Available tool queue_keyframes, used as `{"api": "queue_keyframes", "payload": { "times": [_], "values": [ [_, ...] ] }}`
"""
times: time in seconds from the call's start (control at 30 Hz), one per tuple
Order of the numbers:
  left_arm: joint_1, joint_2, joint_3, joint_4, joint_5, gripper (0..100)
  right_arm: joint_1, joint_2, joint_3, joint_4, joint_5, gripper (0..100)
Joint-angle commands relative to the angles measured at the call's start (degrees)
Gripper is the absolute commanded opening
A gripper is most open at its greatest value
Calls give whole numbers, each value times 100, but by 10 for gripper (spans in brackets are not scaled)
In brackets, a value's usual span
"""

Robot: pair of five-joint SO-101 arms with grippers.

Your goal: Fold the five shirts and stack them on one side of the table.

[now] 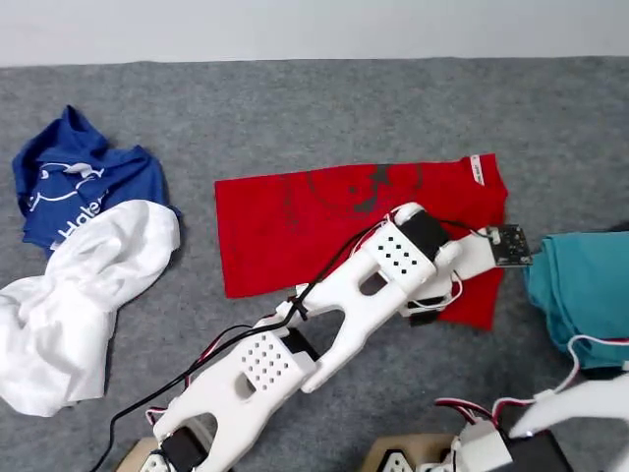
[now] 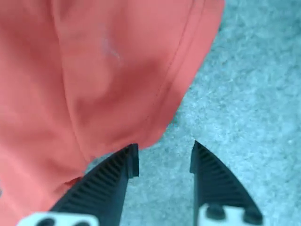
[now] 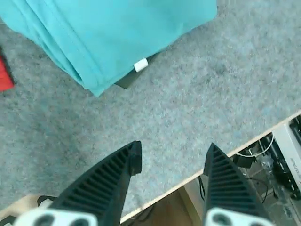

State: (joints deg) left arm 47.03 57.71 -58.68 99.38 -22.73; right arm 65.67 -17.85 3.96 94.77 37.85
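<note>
While the left fingers (image 2: 110,181) stand half open, empty, the red shirt (image 2: 94,70) lies just beside one.

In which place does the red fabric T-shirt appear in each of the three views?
High view: the red fabric T-shirt lies spread flat in the middle of the table.
Left wrist view: its hemmed edge lies just ahead of the open left gripper.
Right wrist view: a small red scrap at the picture's border, beyond the teal fabric shirt.
Shared landmark: the grey felt table cover.

Teal shirt (image 1: 582,290) cut off at the edge, red shirt (image 1: 285,226) partly under the left arm (image 1: 388,258).
</note>
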Motion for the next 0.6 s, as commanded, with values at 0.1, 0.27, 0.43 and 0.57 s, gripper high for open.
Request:
{"api": "queue_keyframes", "payload": {
  "times": [0.1,0.27,0.43,0.57],
  "values": [
    [-114,220,-198,-334,-70,190,84,-224,-62,277,70,231],
    [-246,343,-295,-316,-44,173,101,-224,-62,374,70,231],
    [-255,360,-286,-360,-44,77,92,-224,-62,382,62,231],
    [-237,466,-330,-413,-44,16,92,-224,-62,488,62,231]
  ]
}}
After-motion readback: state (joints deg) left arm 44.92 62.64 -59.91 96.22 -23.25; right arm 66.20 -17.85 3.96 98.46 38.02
